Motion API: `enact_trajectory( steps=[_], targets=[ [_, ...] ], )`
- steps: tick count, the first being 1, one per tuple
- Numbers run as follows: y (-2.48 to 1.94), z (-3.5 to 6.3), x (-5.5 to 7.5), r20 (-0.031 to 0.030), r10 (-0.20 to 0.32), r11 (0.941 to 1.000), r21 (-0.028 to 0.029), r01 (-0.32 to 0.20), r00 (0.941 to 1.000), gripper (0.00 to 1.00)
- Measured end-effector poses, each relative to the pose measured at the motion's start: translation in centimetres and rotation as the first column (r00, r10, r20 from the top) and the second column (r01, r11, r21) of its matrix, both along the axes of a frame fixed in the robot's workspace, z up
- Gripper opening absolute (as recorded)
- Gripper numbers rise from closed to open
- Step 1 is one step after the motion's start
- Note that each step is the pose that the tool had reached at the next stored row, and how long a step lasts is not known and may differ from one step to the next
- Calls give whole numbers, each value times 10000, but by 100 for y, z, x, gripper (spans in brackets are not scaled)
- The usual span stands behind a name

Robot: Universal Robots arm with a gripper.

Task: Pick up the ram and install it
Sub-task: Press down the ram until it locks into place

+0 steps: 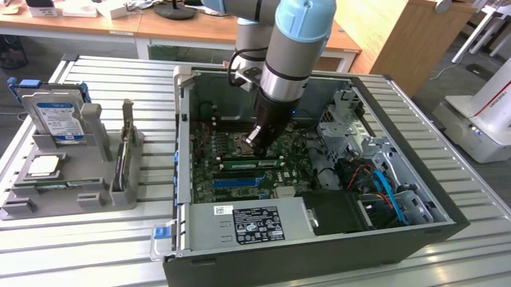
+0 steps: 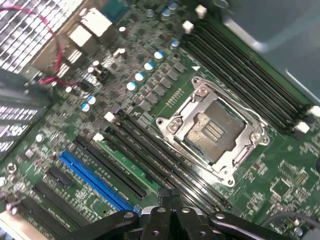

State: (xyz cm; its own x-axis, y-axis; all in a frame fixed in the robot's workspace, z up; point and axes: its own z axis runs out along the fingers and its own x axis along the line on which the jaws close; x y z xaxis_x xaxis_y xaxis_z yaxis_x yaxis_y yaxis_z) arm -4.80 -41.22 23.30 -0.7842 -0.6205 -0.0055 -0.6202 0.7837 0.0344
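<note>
Exterior view's left: grey parts holder on the slatted bench, carrying a hard drive with blue-white label standing upright, a square silver processor lying flat in front of it, plus a thin strip standing on edge in the holder's right slot, too small to identify.

Middle: open PC case lying on its side, motherboard exposed. Arm reaches down into it; claw is low over the board just beside the empty CPU socket. Wrist view: claw fingers pressed together, fully closed, nothing seen between them. Tips sit right over the memory slots next to the socket.

The ram: green strip lying along a slot just below the claw tip, also visible as a green edge in a slot. Looks seated, or nearly; latch state unclear.

Progress, judged: pick and place done, stick in slot, claw likely pressing it down. Full seating cannot be confirmed.

Exterior view's right: drive cage, blue cables.
</note>
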Motion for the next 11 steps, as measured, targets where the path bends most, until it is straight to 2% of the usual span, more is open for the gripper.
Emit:
enact_trajectory(
  steps=[5, 11],
  targets=[
    [0, -6, 0, 0, -824, 9966, 0, 824, 9966, 11],
    [0, -10, 0, 1, -1694, 9855, 1, 1694, 9855, 11]
  ],
)
